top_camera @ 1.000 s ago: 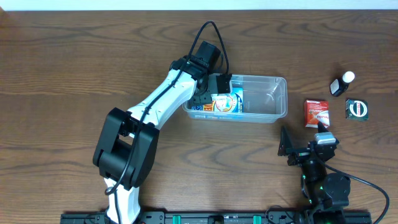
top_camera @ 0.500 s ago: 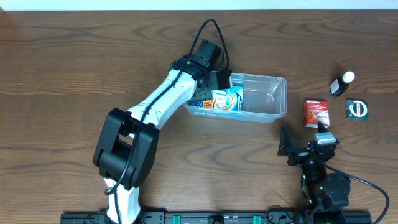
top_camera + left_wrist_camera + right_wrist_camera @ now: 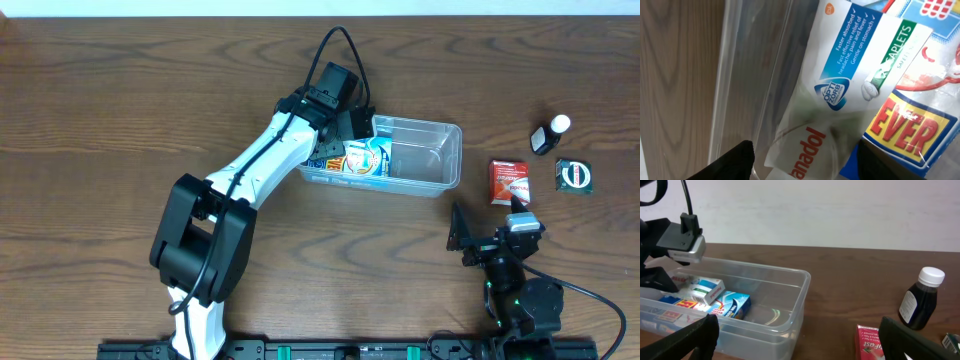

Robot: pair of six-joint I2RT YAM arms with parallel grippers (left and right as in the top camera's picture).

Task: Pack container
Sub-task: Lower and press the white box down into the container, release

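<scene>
Quick look at where we are. The container [image 3: 428, 158] sits mid-table, slightly toward the far side. Its left end is stacked with boxes and its right half is bare. The left gripper [image 3: 805, 161] hangs just over that full end, fingers part open and clamped on nothing. In the wrist view the Panadol box [image 3: 840, 75] lies loose against the tub's clear wall, half over a box with "EVER" in red on yellow [image 3: 905, 131].

We'd say this step is getting clear of the drop-off, so lift straight up. One finger is right by the wall, and the tub looks light enough that any sideways drift could drag it or tip the leaning Panadol box.

Not packed yet, off to the tub's right on the table [image 3: 120, 100]:
- a red box [image 3: 509, 181]
- a dark bottle with a white cap [image 3: 548, 134]
- a green packet [image 3: 573, 175]

The right gripper [image 3: 799, 325] is parked near the front edge, wide open, and those three are on its side. We'd grab the red box first since it's closest, and drop it into the bare half.
</scene>
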